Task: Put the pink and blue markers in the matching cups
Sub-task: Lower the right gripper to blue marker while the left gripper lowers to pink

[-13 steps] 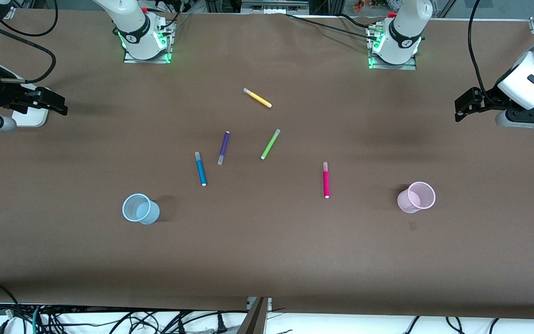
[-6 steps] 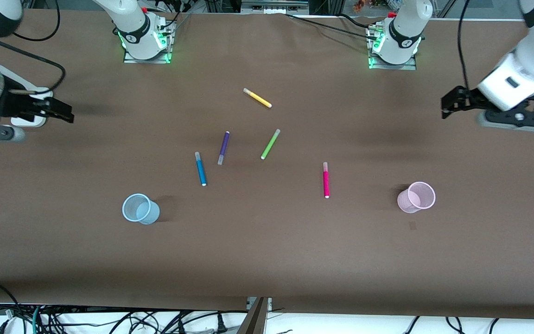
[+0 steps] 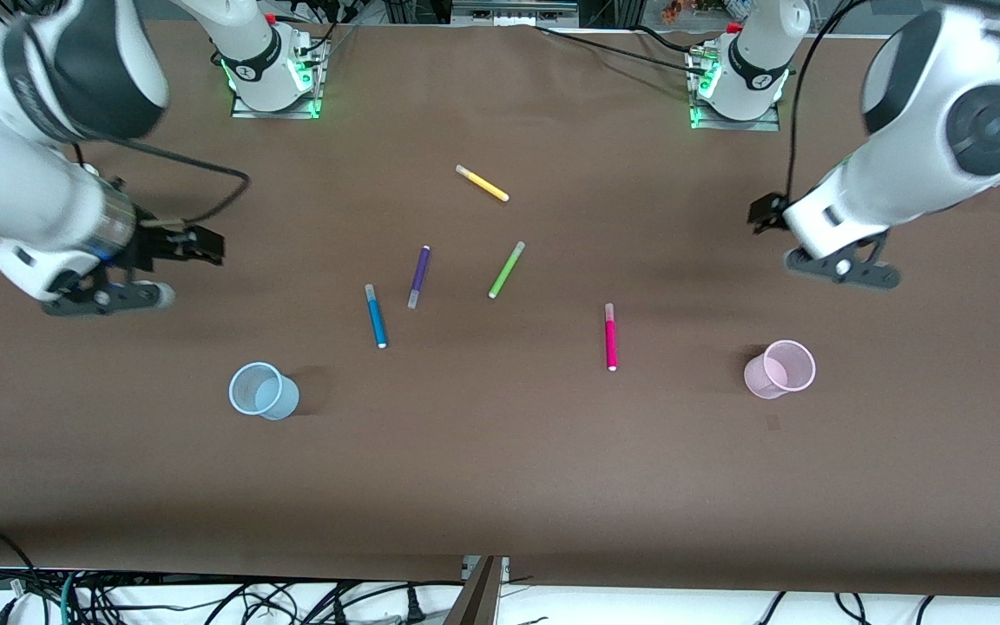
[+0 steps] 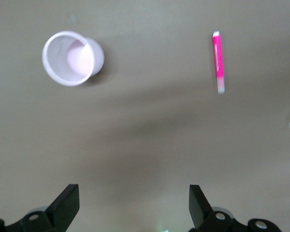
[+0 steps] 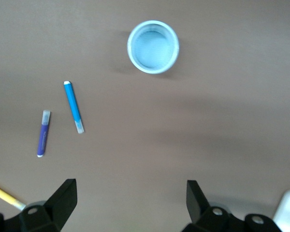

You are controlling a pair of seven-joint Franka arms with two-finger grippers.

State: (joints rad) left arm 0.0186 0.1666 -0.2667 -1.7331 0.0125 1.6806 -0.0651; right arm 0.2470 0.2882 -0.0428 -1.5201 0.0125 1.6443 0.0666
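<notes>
The pink marker (image 3: 610, 337) lies flat mid-table; it also shows in the left wrist view (image 4: 218, 60). The light pink cup (image 3: 779, 369) stands upright toward the left arm's end and shows in the left wrist view (image 4: 72, 58). The blue marker (image 3: 376, 317) lies flat, and the light blue cup (image 3: 263, 391) stands nearer the front camera; the right wrist view shows this marker (image 5: 73, 105) and cup (image 5: 152, 47). My left gripper (image 3: 765, 213) (image 4: 133, 200) is open and empty over bare table. My right gripper (image 3: 205, 246) (image 5: 130, 198) is open and empty over bare table.
A purple marker (image 3: 418, 276) lies beside the blue one. A green marker (image 3: 506, 270) and a yellow marker (image 3: 482, 183) lie farther from the front camera. The arm bases (image 3: 267, 74) stand along the table's back edge.
Both arms have swung in from the table's ends toward the middle. The markers and cups have not moved.
</notes>
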